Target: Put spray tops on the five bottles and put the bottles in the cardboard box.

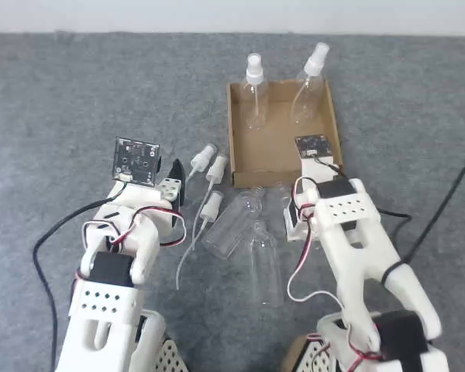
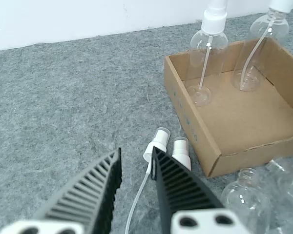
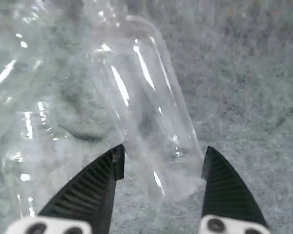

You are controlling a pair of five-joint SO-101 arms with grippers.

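Right fingers (image 3: 90, 187) spread astride a clear bottle (image 3: 146, 107) lying on grey carpet (image 3: 249, 73).

Left arm (image 1: 112, 256) and right arm (image 1: 356, 232), white, side by side, both stretched forward with red and black wiring along the links. Left gripper (image 2: 136, 155) — black ribbed jaws parted by a narrow gap, tips angled downward. Right gripper (image 3: 163, 152) — jaws part open, pointing steeply down.
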